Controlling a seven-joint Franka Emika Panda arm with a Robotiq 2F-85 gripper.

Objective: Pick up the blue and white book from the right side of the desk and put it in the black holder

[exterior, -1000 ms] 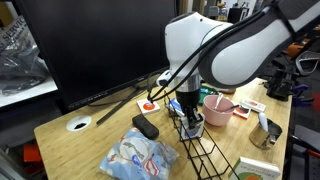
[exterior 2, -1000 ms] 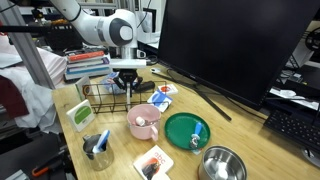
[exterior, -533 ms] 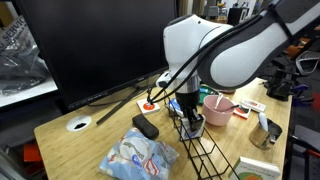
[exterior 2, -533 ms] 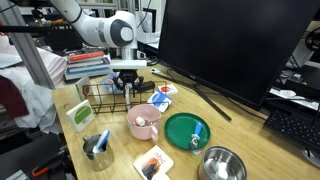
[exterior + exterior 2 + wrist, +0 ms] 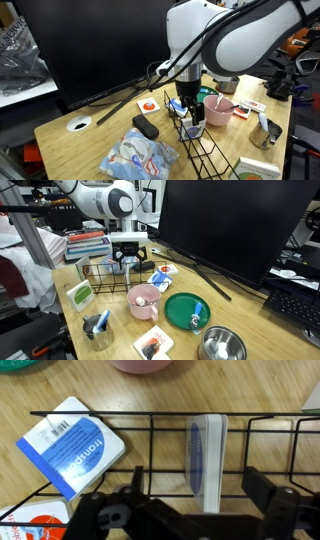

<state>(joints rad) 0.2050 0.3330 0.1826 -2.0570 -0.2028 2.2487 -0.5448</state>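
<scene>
The blue and white book (image 5: 207,460) stands on edge in a slot of the black holder (image 5: 150,455), white edge facing the wrist view. My gripper (image 5: 200,495) hangs open just above it, a finger on either side and neither touching the book. In both exterior views the gripper (image 5: 190,106) (image 5: 128,260) hovers over the middle of the wire holder (image 5: 207,152) (image 5: 103,278) on the desk (image 5: 90,140). The book (image 5: 191,121) shows low between the wires below the fingers.
A second blue and white booklet (image 5: 72,447) lies flat on the desk beside the rack. Nearby are a pink bowl (image 5: 143,302), a green plate (image 5: 187,310), a metal bowl (image 5: 222,345), a black remote-like block (image 5: 145,127), a flat packet (image 5: 138,155) and the big monitor (image 5: 90,45).
The gripper has opened and let go of the book, which stays upright in the holder. The arm has risen a little above the rack.
</scene>
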